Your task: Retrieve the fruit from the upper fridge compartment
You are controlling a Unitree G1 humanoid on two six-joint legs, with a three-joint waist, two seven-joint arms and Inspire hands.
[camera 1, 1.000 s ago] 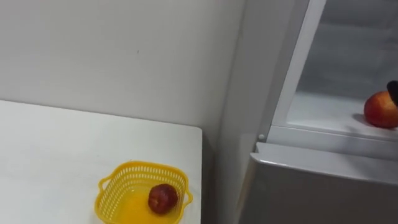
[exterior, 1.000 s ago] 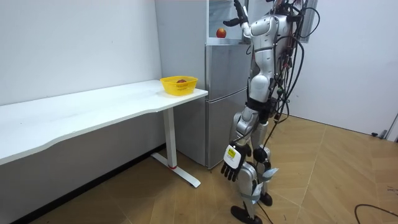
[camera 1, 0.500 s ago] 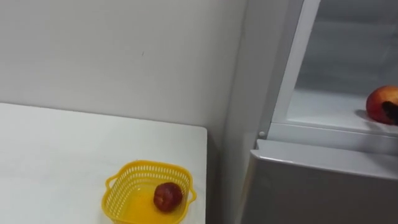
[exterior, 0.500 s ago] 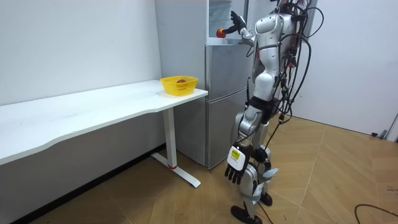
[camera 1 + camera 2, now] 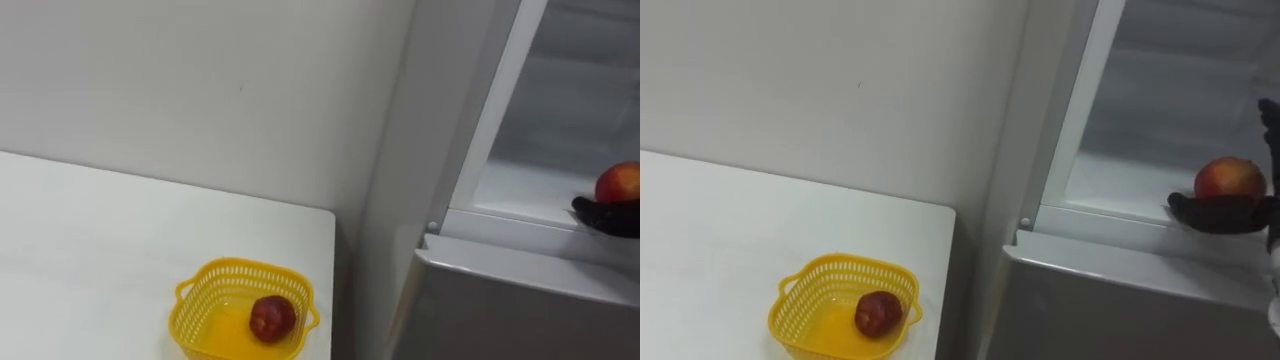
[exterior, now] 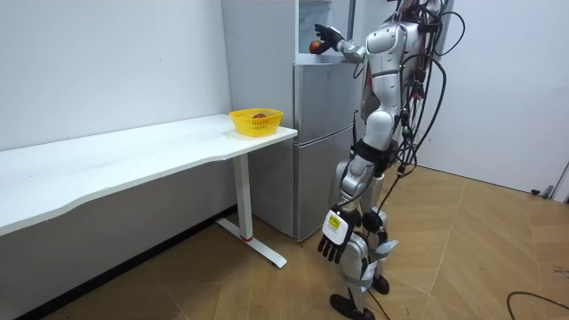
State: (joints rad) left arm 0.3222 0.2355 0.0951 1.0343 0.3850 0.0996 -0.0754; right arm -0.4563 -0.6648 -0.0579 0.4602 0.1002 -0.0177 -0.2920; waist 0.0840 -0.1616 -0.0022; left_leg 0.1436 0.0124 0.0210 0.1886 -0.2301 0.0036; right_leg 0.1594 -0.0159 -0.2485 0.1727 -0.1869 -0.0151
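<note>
Our right robot hand (image 5: pixel 1220 212) is spread wide in the upper fridge (image 5: pixel 1120 190), thumb just below and before the red apple (image 5: pixel 1230 180), fingers raised at its right, so the fruit sits in the gap, not yet gripped. Far left of that hand and lower, the yellow basket (image 5: pixel 840 263) on the desk (image 5: pixel 720 230) likely awaits it. Our left robot hand (image 6: pixel 333 237) hangs relaxed.

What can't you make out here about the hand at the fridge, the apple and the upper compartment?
- Right hand: cut off by the eye views' right edge, tiny in the room view; whether it grips the apple is unclear.
- Upper fridge compartment: top and right side cut off by the eye views' edges; other contents unknown.
- Red fruit in the yellow basket: too small to identify its kind.
</note>
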